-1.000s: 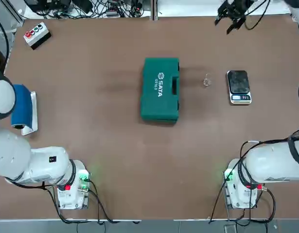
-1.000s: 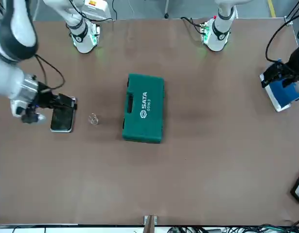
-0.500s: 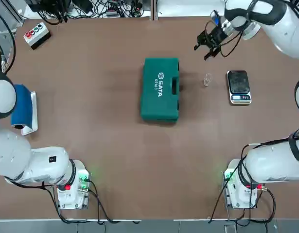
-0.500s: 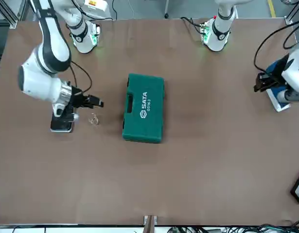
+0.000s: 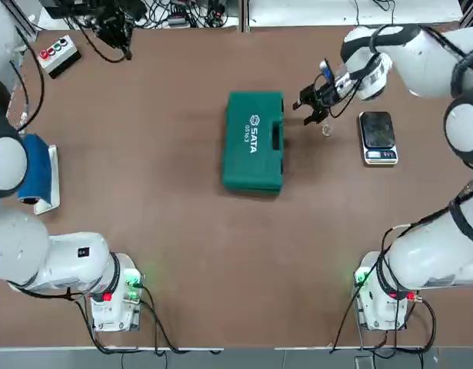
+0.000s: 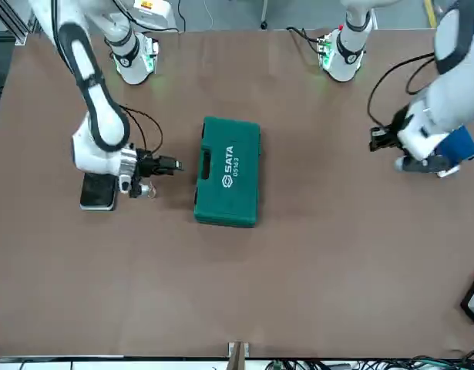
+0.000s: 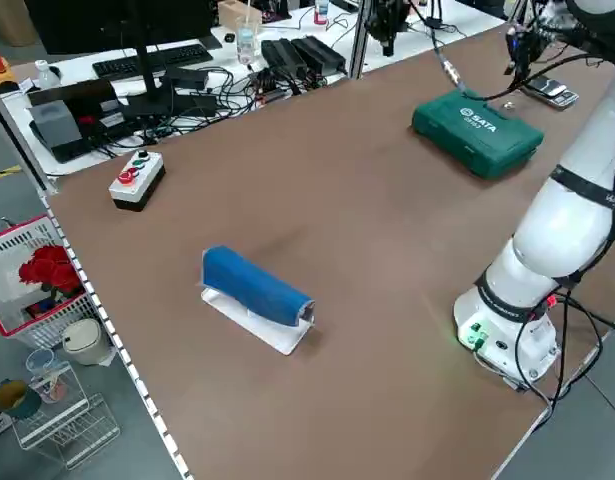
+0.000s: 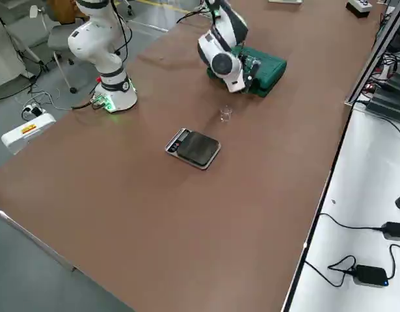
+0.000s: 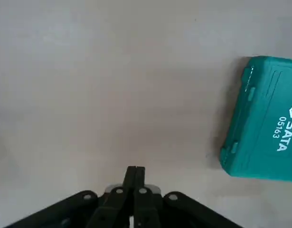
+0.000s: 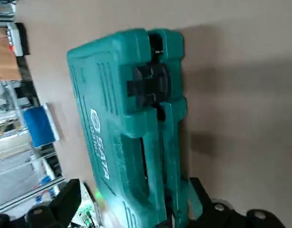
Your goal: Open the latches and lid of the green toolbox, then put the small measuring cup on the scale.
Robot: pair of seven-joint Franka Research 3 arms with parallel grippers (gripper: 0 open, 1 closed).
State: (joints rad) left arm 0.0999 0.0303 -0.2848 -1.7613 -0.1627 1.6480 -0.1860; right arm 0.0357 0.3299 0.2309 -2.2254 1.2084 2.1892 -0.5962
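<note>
Hovering just beside the toolbox's (image 5: 254, 141) latch edge, right pincer (image 5: 308, 108) spread, likely lining up on a latch. Toolbox shut mid-worktop; cup (image 5: 327, 128) between it and scale (image 5: 378, 137). Left pincer (image 9: 135, 176) pressed together, far off.

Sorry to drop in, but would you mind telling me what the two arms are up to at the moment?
The right end effector, fingers open, hovers beside the handle side of the green toolbox, facing a latch. The toolbox is closed, its lid down. The small measuring cup stands on the table between the toolbox and the scale, not on it. The left end effector, fingers shut, is over the table's far-left part, holding nothing.
</note>
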